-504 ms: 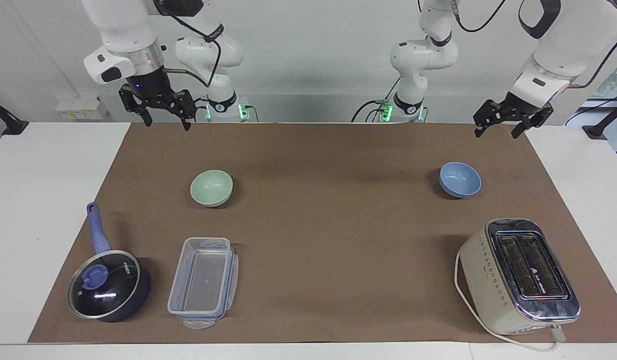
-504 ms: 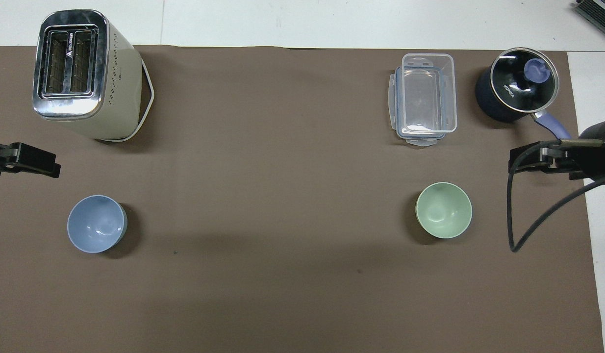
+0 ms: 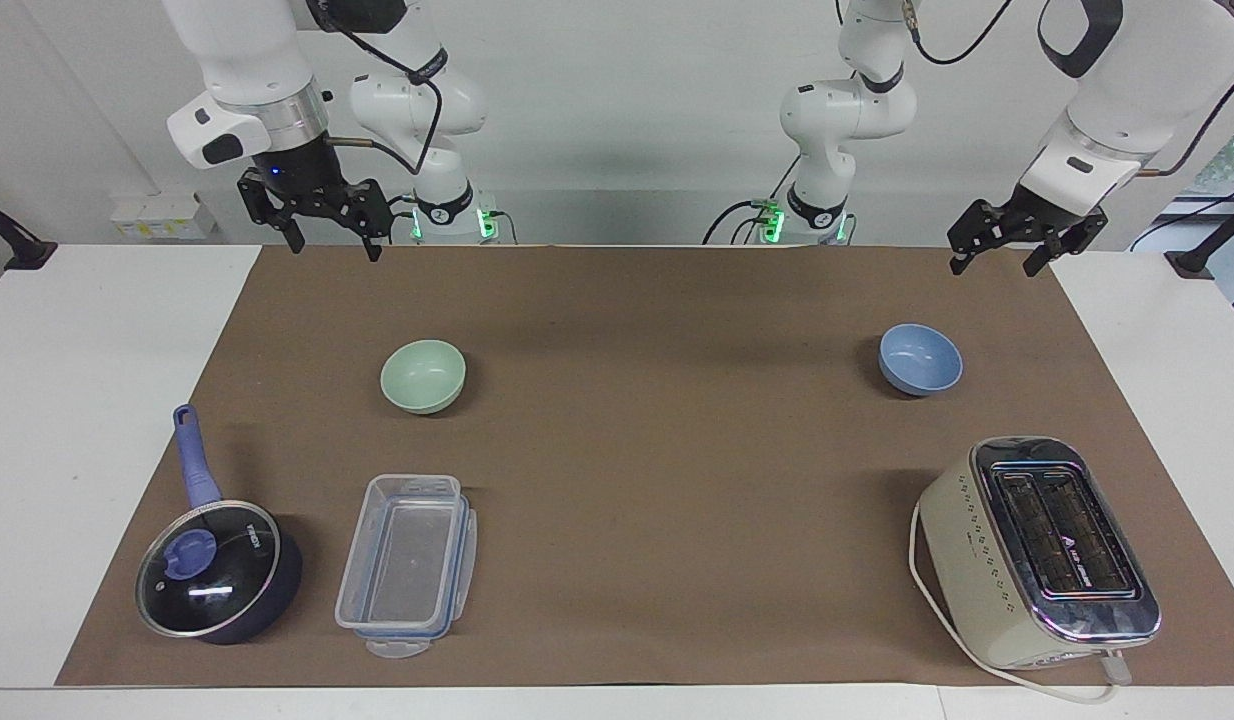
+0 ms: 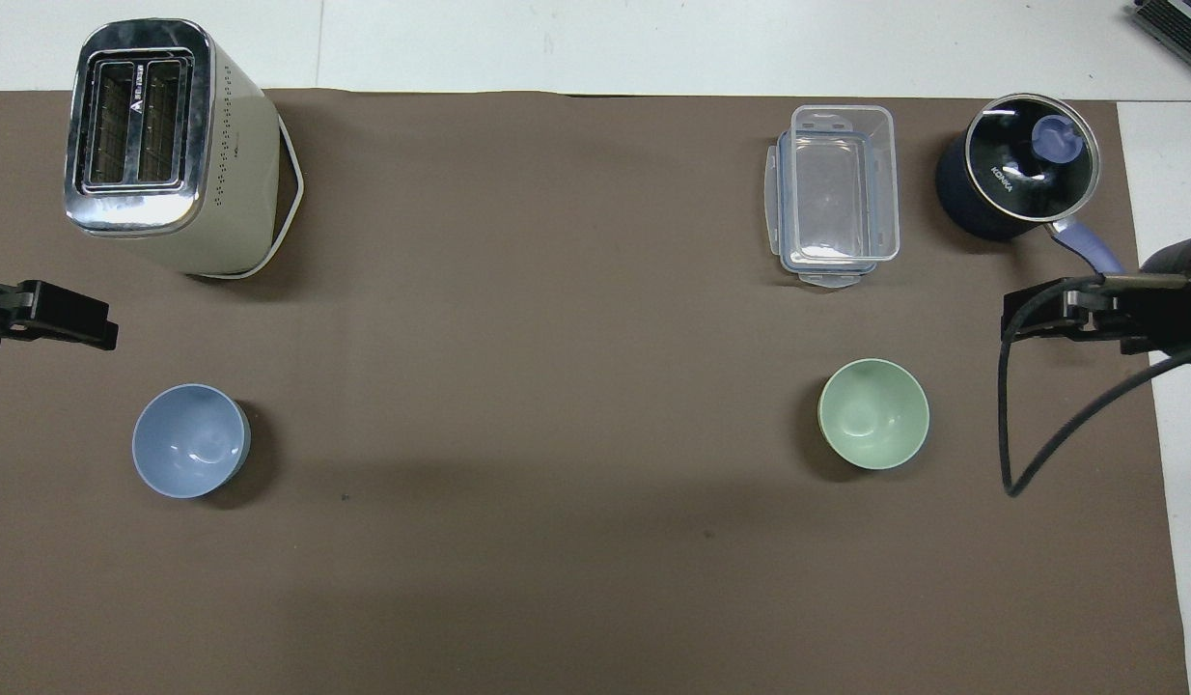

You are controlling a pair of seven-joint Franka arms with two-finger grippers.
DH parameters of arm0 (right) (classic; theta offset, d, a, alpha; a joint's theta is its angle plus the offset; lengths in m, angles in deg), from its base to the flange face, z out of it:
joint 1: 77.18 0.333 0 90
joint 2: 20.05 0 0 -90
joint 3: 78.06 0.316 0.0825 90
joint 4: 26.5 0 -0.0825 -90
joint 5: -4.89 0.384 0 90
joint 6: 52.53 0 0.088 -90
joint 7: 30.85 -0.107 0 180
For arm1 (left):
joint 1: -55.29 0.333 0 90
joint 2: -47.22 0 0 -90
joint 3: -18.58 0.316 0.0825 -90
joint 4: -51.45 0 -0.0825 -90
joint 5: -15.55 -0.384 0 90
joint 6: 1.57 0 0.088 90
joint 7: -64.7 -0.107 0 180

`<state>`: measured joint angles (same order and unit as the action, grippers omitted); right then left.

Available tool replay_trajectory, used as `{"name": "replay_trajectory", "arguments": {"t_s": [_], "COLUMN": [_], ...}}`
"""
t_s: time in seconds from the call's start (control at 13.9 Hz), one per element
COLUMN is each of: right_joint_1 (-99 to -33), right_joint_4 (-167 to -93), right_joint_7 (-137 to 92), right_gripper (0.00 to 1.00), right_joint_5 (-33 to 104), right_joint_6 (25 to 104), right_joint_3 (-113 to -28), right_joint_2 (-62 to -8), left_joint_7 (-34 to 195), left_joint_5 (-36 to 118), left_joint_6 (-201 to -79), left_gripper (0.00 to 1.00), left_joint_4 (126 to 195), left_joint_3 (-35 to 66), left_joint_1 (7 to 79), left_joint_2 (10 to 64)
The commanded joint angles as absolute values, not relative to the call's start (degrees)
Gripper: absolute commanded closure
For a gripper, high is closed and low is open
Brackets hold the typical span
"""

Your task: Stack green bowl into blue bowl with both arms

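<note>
The pale green bowl [image 3: 423, 375] stands upright and empty on the brown mat toward the right arm's end; it also shows in the overhead view [image 4: 873, 413]. The periwinkle-blue bowl [image 3: 920, 358] stands upright and empty toward the left arm's end, also in the overhead view [image 4: 189, 440]. My right gripper [image 3: 335, 248] hangs open and empty in the air over the mat's side at the right arm's end, apart from the green bowl. My left gripper [image 3: 992, 266] hangs open and empty over the mat's side near the blue bowl, apart from it.
A cream toaster [image 3: 1042, 550] stands farther from the robots than the blue bowl. A clear plastic container [image 3: 407, 562] and a dark blue lidded saucepan [image 3: 215, 570] lie farther from the robots than the green bowl. White table [image 3: 87, 400] borders the mat.
</note>
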<state>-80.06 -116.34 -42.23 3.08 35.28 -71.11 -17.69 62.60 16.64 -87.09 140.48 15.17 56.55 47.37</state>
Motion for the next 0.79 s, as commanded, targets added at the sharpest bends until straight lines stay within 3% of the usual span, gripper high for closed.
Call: {"name": "replay_trajectory", "arguments": {"t_s": [0.0, 0.72], "right_joint_1": [-80.61, -81.22], "right_joint_4": [-116.76, -116.85], "right_joint_7": [-43.07, -42.89], "right_gripper": [0.00, 0.00], "right_joint_5": [2.86, 3.91], "right_joint_6": [34.65, 34.57], "right_joint_3": [-70.76, -70.85], "right_joint_2": [-17.06, -17.06], "left_joint_7": [62.77, 61.54], "left_joint_5": [15.90, 15.90], "left_joint_6": [-87.34, -89.36], "left_gripper": [0.00, 0.00], "left_joint_4": [142.07, 145.14], "left_joint_3": [15.16, 15.51], "left_joint_1": [56.61, 57.74], "left_joint_2": [48.71, 48.80]}}
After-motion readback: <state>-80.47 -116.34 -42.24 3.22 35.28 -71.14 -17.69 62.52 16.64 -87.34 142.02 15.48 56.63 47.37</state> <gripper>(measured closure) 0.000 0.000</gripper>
